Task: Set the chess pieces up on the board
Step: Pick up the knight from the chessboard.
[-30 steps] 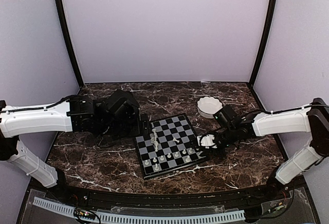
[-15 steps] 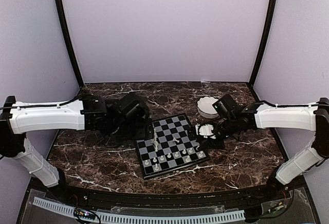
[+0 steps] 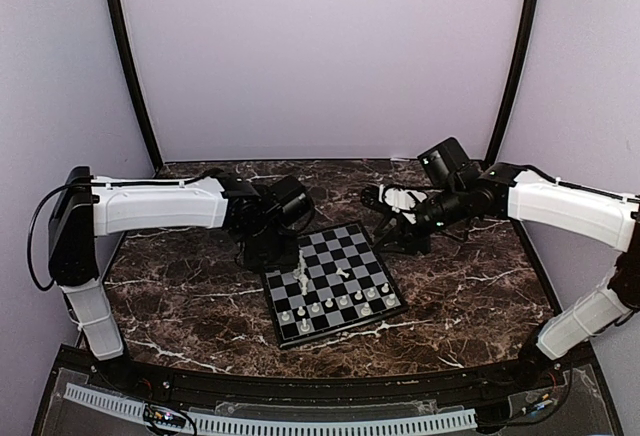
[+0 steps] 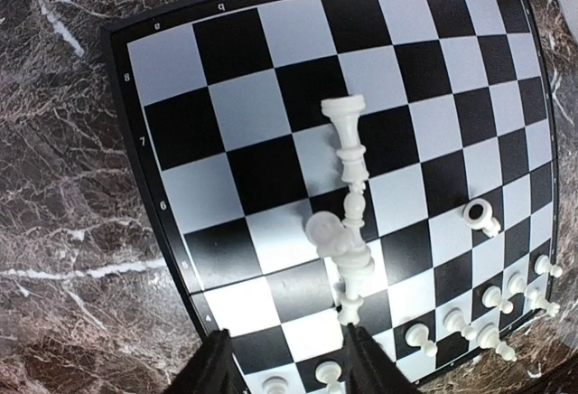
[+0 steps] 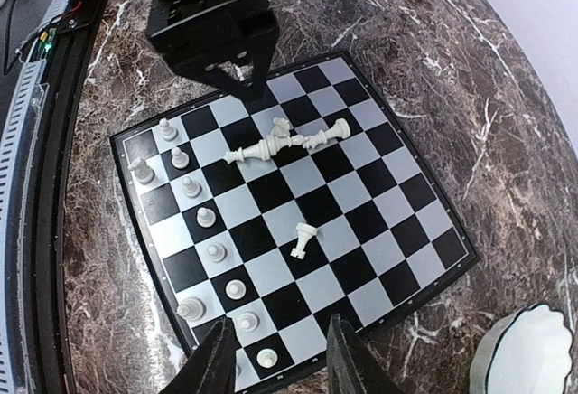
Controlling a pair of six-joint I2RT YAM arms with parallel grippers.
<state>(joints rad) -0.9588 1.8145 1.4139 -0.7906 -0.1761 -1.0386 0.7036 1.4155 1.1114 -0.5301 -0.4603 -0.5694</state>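
Pieces (image 4: 348, 186) lie toppled just ahead of our left hand (image 4: 287, 351), half open and empty; right hand (image 5: 278, 340), parted too, holds nothing. Next, we should stand one up.

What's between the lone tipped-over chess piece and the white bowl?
Nothing stands there: just bare squares of the board, then marble tabletop, in the right wrist view.

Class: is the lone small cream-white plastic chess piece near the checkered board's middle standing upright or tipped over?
Tipped over: the lone cream-white piece lies on its side on the board, its round base facing sideways.
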